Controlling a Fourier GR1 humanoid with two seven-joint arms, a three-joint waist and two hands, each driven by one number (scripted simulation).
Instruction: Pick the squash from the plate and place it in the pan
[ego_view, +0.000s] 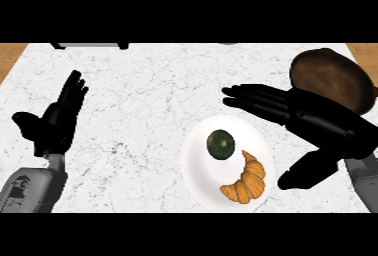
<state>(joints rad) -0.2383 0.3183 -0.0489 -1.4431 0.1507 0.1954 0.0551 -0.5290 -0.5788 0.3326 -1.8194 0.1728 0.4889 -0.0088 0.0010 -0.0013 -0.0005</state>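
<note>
1. Here, on a white marbled desk (148, 100): a white plate (199, 165), low and right of middle.
2. On the plate, toward its upper part: a dark green squash (221, 144), round, with a lighter spot near its centre.
3. Just below and right of the squash, also on the plate: a golden croissant (247, 181), curved, with its thin tip pointing up toward the squash; too close to tell whether touching or barely apart.
4. At the upper right, near the desk's far corner: a dark brown pan (332, 75), round, partly covered by the right hand.
5. Right hand (317, 122): released, with fingers stretched out straight toward the left and thumb hanging down apart near the plate's right rim.
6. Fingertips of the right hand above the plate's upper edge, near the squash, grasping nothing.
7. Left hand (55, 120): also released, at the left side of the desk, with fingers straight and pointing up and thumb out to the left, resting well apart from the plate.
8. Below each hand: a grey forearm, entering from the lower edge.
9. At the far edge of the desk, upper left: a grey object (88, 45), mostly cut off, not identifiable.
10. Beyond the desk's left and right corners: strips of wood-coloured surface (11, 57).
</note>
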